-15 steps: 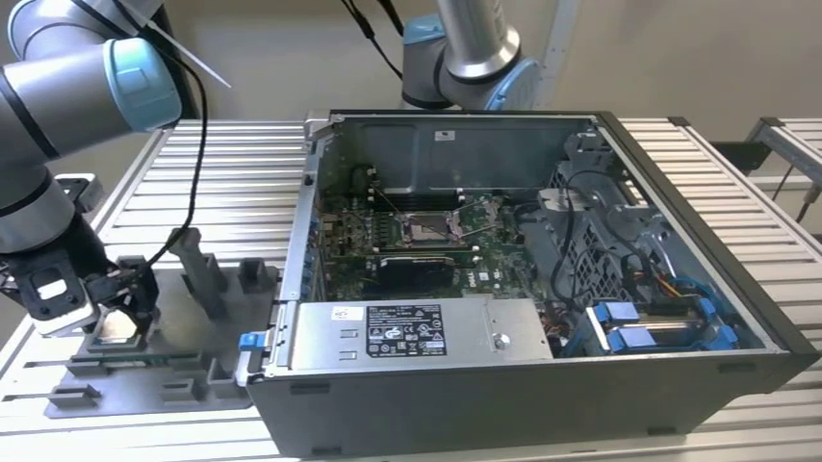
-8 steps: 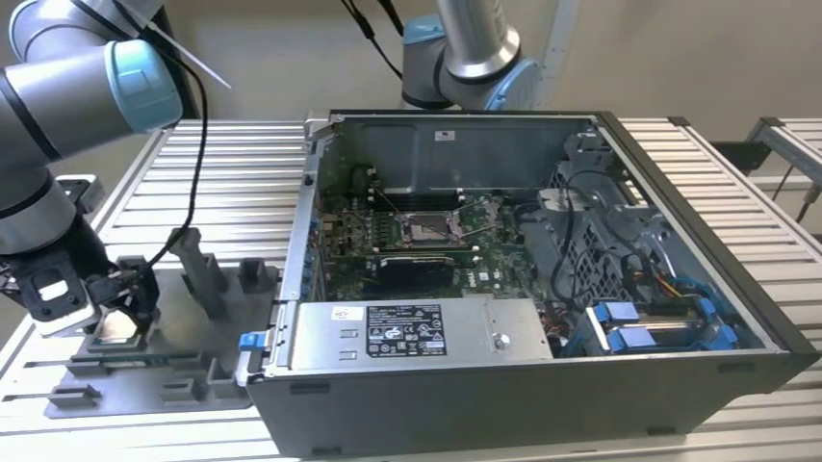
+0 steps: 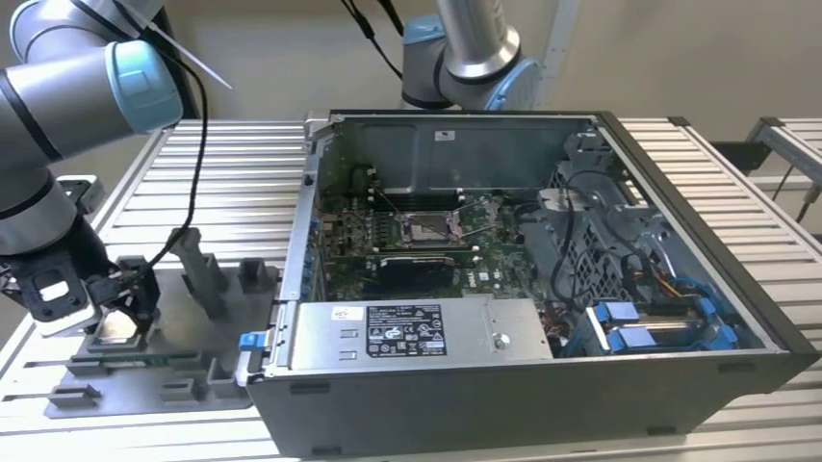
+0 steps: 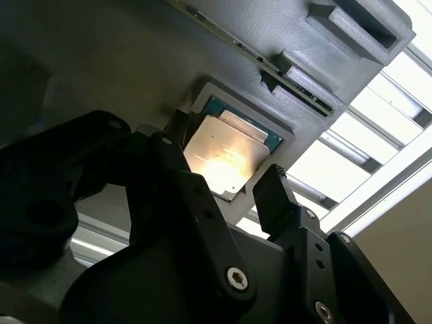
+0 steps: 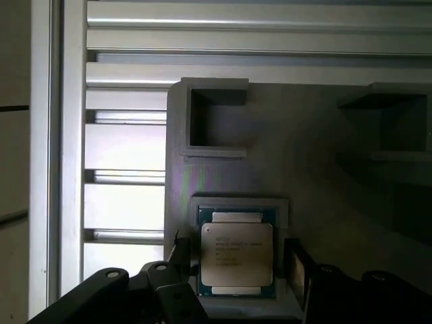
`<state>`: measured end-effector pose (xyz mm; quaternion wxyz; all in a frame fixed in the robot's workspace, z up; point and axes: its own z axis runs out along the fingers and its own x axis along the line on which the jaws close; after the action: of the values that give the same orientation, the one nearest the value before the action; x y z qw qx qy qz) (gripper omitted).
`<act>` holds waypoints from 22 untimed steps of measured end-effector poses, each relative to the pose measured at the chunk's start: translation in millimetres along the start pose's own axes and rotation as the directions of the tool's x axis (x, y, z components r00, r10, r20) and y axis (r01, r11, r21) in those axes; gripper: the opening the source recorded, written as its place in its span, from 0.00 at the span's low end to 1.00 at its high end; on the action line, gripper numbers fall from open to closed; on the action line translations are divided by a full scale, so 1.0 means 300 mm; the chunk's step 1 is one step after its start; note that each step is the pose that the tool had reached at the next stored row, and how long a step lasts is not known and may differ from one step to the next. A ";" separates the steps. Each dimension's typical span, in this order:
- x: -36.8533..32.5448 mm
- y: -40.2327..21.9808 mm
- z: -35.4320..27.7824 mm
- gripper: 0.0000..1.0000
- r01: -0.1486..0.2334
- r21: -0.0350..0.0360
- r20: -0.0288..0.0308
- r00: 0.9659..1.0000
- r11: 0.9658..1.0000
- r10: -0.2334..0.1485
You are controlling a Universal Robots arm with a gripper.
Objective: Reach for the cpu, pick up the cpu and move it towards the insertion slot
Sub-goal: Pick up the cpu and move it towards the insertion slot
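Cpu (image 5: 236,260) seated in a grey fixture (image 5: 270,148) recess, flanked by gripper (image 3: 119,310) fingers (image 5: 295,262) held spread with gaps either side, finger bases cut off by the frame edge, insertion slot (image 3: 430,228) seen well apart inside the open computer case (image 3: 668,318)

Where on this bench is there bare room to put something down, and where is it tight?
Bare slats of the table lie beyond the grey fixture plate, beside the computer case, and along the case at the exterior view's right. Crowded: the plate's blocks, where the open gripper straddles the cpu.
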<state>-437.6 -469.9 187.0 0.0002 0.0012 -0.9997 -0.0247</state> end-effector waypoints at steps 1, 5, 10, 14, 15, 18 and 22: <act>0.000 0.000 0.000 1.00 0.000 0.000 0.000 1.000 1.000 0.000; 0.000 0.000 0.000 1.00 0.000 0.000 0.000 1.000 1.000 0.000; 0.000 0.000 0.000 0.00 0.000 0.000 0.000 1.000 1.000 0.000; 0.000 0.000 0.001 0.00 0.000 0.000 0.000 1.000 1.000 0.000; 0.000 0.000 0.001 0.00 0.000 0.000 0.000 1.000 1.000 0.000; 0.000 0.001 -0.019 0.00 0.000 0.000 -0.003 1.000 1.000 0.000; 0.000 0.003 -0.066 0.00 0.000 0.000 -0.006 1.000 1.000 0.000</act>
<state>-437.6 -469.9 206.7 0.0033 0.0011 -0.9997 -0.0247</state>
